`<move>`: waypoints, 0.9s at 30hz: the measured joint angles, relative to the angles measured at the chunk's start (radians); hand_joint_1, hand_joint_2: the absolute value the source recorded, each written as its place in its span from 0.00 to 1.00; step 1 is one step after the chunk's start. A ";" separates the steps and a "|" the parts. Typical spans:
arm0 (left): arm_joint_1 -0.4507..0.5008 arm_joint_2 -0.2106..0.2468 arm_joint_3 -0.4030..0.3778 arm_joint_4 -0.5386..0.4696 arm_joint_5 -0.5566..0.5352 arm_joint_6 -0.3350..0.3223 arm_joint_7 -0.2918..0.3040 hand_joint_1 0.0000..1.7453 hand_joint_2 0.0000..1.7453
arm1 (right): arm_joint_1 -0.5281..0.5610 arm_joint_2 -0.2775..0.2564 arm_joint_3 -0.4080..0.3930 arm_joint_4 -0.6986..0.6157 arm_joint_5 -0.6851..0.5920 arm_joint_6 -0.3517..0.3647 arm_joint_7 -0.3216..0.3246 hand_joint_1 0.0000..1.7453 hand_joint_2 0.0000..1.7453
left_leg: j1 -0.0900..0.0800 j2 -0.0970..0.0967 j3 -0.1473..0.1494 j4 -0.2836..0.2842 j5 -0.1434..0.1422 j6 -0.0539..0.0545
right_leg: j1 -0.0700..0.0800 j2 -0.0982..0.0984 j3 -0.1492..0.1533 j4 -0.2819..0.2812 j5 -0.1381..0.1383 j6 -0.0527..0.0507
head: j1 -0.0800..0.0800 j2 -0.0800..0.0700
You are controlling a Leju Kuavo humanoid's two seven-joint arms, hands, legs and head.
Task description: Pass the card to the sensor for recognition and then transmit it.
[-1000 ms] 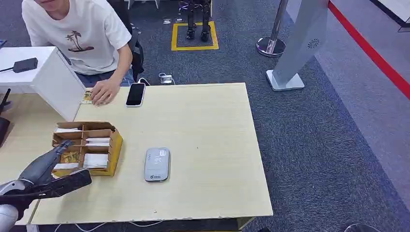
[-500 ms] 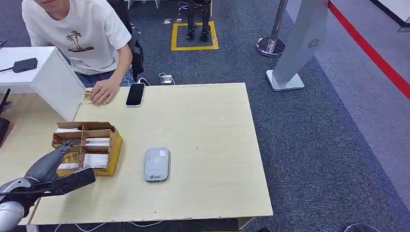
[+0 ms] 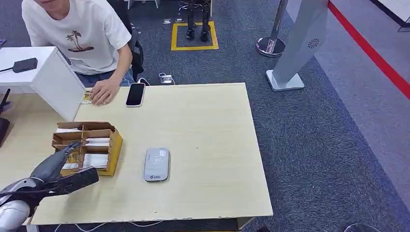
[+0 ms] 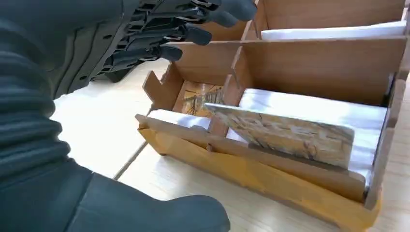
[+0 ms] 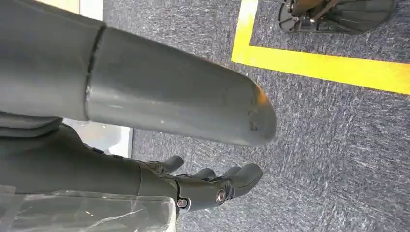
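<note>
My left hand (image 3: 60,169) is wide apart and holds nothing, right by the wooden box (image 3: 114,145). The card (image 4: 285,135) stands in the box. My right hand (image 5: 212,186) hangs loose over the carpet, holding nothing.

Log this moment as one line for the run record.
phase: reaching for card | left hand: open, at card box | right hand: empty, hanging over floor | card reader: untouched on table
</note>
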 joint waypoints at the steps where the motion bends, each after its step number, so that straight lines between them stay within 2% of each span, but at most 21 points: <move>1: 0.000 -0.001 0.000 0.001 0.000 0.000 0.000 0.00 1.00 | 0.000 0.000 0.000 0.000 0.000 0.000 0.000 0.00 0.00 | 0.000 0.000 0.000 0.000 0.000 0.000 | 0.000 0.000 0.000 0.000 0.000 0.000 | 0.000 0.000; 4: 0.000 -0.002 -0.001 0.003 0.000 0.000 0.000 0.02 1.00 | 0.000 0.000 0.000 0.000 0.000 0.000 0.000 0.00 0.00 | 0.000 0.000 0.000 0.000 0.000 0.000 | 0.000 0.000 0.000 0.000 0.000 0.000 | 0.000 0.000; 5: 0.000 -0.002 -0.001 0.004 0.000 0.001 -0.001 0.92 1.00 | 0.000 0.000 0.000 0.000 0.000 0.001 0.000 0.00 0.00 | 0.000 0.000 0.000 0.000 0.000 0.000 | 0.000 0.000 0.000 0.000 0.000 0.000 | 0.000 0.000; 6: 0.000 -0.002 -0.001 0.005 0.001 0.002 -0.002 1.00 1.00 | 0.000 0.000 0.000 0.000 0.000 0.002 0.000 0.00 0.00 | 0.000 0.000 0.000 0.000 0.000 0.000 | 0.000 0.000 0.000 0.000 0.000 0.000 | 0.000 0.000; 27: 0.004 -0.002 -0.008 0.005 0.001 0.021 -0.005 1.00 1.00 | 0.000 0.000 0.000 0.000 0.003 0.008 -0.002 0.00 0.00 | 0.000 0.000 0.000 0.000 0.000 0.000 | 0.000 0.000 0.000 0.000 0.000 0.000 | 0.000 0.000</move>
